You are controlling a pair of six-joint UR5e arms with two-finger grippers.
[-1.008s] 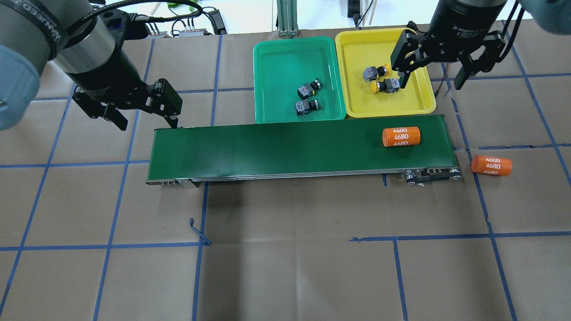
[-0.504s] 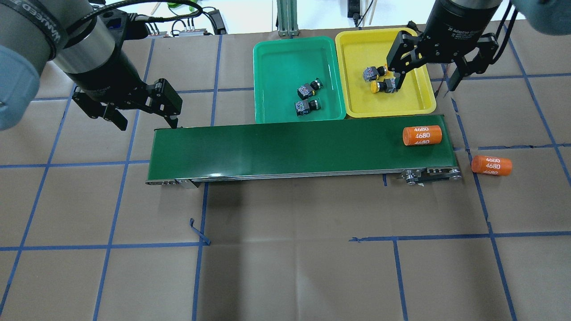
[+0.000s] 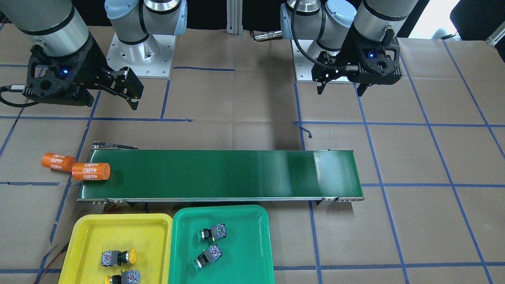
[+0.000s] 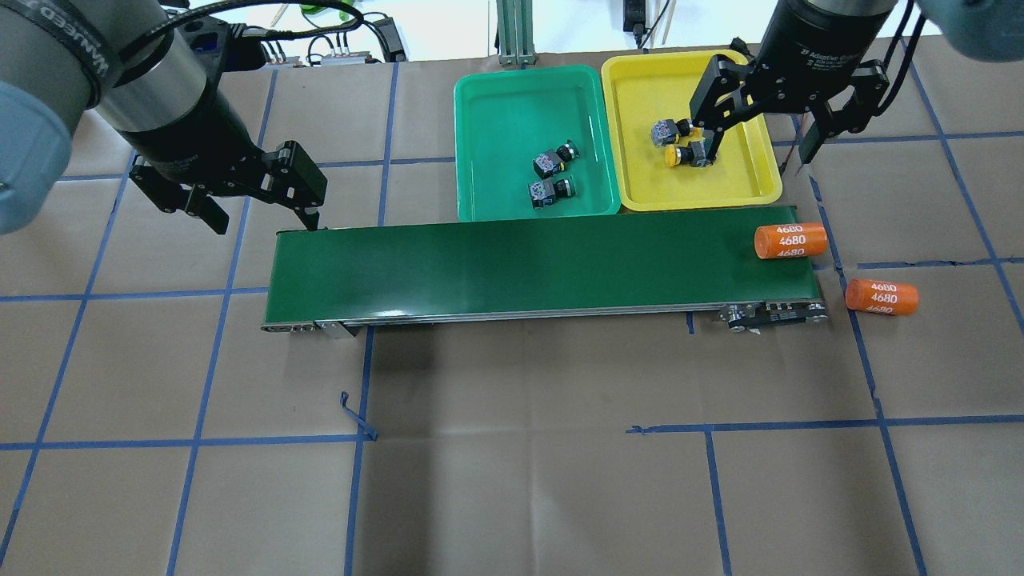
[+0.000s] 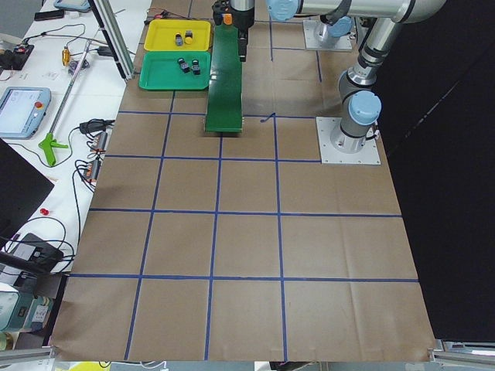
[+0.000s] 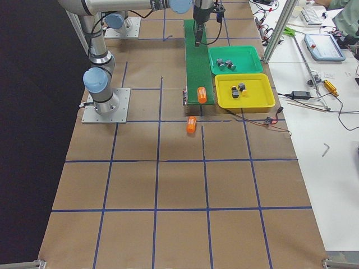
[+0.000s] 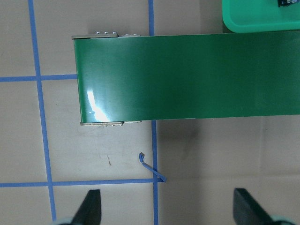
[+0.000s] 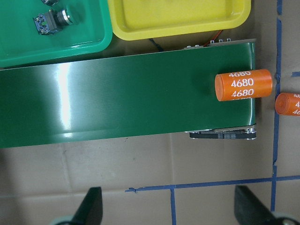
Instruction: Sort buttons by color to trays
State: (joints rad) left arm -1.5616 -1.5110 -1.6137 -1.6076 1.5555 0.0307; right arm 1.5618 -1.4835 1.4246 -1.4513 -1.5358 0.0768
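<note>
right gripper point(image 4: 756, 154), spread wide and empty, has edged left short of the yellow tray point(image 4: 640, 88); left gripper point(image 4: 264, 222), also spread, has not moved. on the belt point(image 4: 520, 260) an orange cylinder point(image 4: 790, 241) has ridden to the end, near a second cylinder point(image 4: 882, 296) on the brown paper table point(image 4: 520, 480). two yellow buttons point(image 4: 670, 131) lie in the yellow tray, two green buttons point(image 4: 554, 162) in the green tray point(image 4: 504, 104).

Both of your arms reach forward, wrists down: the left black two-finger gripper point(image 4: 262, 214) and the right black two-finger gripper point(image 4: 757, 152) each stand with jaws wide apart.
</note>
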